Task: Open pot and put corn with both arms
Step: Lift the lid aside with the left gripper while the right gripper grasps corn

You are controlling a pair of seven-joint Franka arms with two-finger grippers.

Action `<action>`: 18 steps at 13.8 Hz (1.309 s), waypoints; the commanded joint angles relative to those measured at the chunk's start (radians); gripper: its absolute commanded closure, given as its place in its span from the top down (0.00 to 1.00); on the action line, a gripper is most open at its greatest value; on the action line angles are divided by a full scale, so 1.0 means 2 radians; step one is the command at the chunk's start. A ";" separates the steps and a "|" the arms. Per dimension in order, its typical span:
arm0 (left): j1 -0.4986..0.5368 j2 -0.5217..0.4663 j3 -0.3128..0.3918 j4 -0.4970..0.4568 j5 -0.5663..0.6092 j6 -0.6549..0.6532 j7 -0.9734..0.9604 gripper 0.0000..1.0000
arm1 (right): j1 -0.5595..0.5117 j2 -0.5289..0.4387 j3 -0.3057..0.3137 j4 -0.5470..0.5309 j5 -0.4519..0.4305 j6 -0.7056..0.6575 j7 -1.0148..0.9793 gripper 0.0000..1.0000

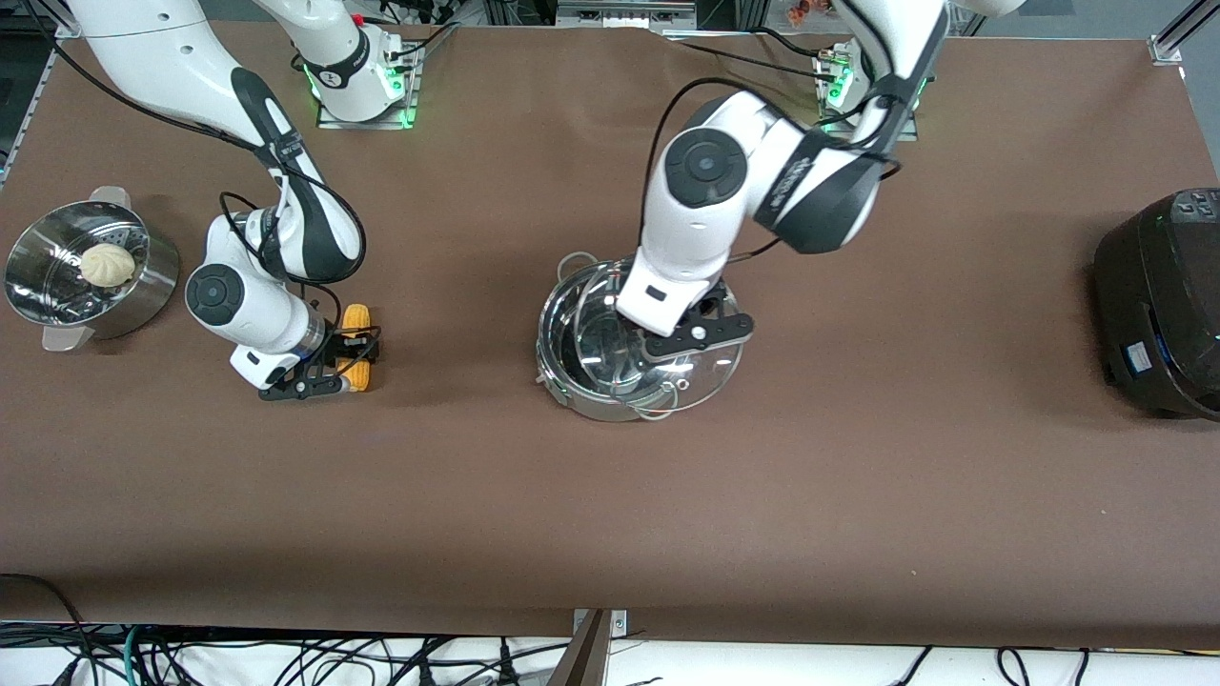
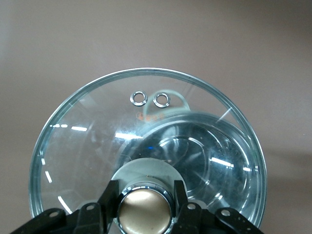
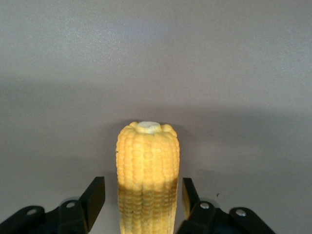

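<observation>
The left tool [image 2: 145, 204] grips the knob [image 2: 145, 211], lid [image 1: 710, 367] seemingly shifted off the pot [image 1: 562, 357] for access, while the right tool [image 3: 143, 201] straddles the corn [image 3: 147, 175] on the counter [image 1: 610, 495], fingers apart, not yet clamping.

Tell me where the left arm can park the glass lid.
Bare brown table lies between the shiny steel pot and the black rice cooker. The strip nearer the camera is free too. It is clear of the yellow corn cob, which the open right gripper straddles. The left gripper clamps the glass lid's knob.
</observation>
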State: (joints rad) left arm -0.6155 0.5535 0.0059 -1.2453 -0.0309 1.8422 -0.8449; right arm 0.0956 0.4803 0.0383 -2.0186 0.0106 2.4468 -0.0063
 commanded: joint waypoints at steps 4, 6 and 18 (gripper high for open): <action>0.094 -0.078 -0.001 -0.008 -0.014 -0.107 0.191 0.17 | 0.001 0.000 0.001 -0.005 0.009 0.003 0.002 0.28; 0.130 -0.089 -0.002 -0.008 -0.028 -0.136 0.259 0.17 | 0.001 -0.004 0.000 -0.002 0.009 0.001 0.001 0.20; 0.272 -0.084 -0.003 -0.202 0.044 -0.026 0.499 0.16 | 0.066 -0.015 0.042 0.281 0.011 -0.339 0.080 0.20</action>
State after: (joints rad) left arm -0.0552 0.3984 0.0101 -1.5715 -0.0034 1.7252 0.1431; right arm 0.1755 0.4226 0.1263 -1.5037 0.0225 1.8002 0.1015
